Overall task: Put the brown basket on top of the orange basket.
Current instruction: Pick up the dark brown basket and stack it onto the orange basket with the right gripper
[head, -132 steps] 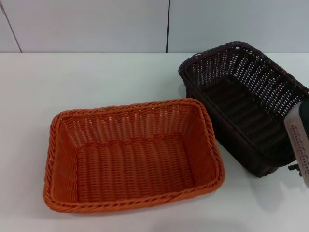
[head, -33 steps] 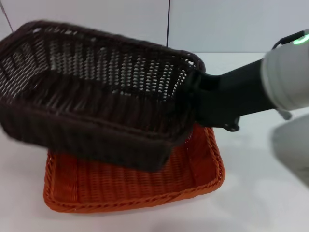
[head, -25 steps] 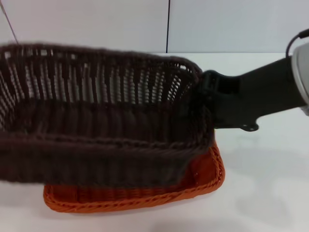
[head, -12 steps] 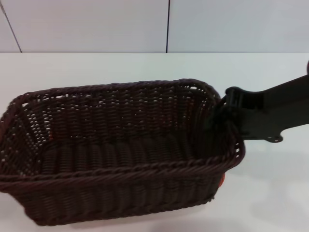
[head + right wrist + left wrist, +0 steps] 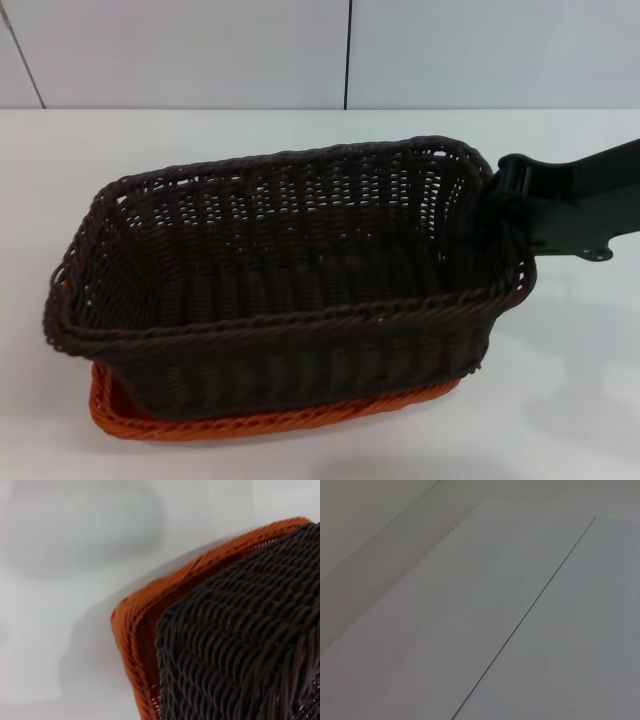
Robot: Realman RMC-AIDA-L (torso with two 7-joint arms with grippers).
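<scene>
The brown basket (image 5: pixel 280 270) hangs over the orange basket (image 5: pixel 250 425) and covers nearly all of it. Only the orange front rim shows under it in the head view. The brown basket sits slightly askew, its right end a little higher than its left. My right gripper (image 5: pixel 497 215) comes in from the right and is shut on the brown basket's right short rim. In the right wrist view the brown basket's woven wall (image 5: pixel 240 645) fills the right part of the frame, just inside an orange corner (image 5: pixel 132 630). Whether the two baskets touch is unclear. The left gripper is out of view.
Both baskets are on a white table (image 5: pixel 560 400) with a pale panelled wall (image 5: pixel 200 50) behind it. The left wrist view shows only a plain light surface (image 5: pixel 470 605) with a thin seam.
The brown basket has come down and shifted back and right since half a second ago. The orange basket's front rim now shows beneath it. My right arm moved right with it.
</scene>
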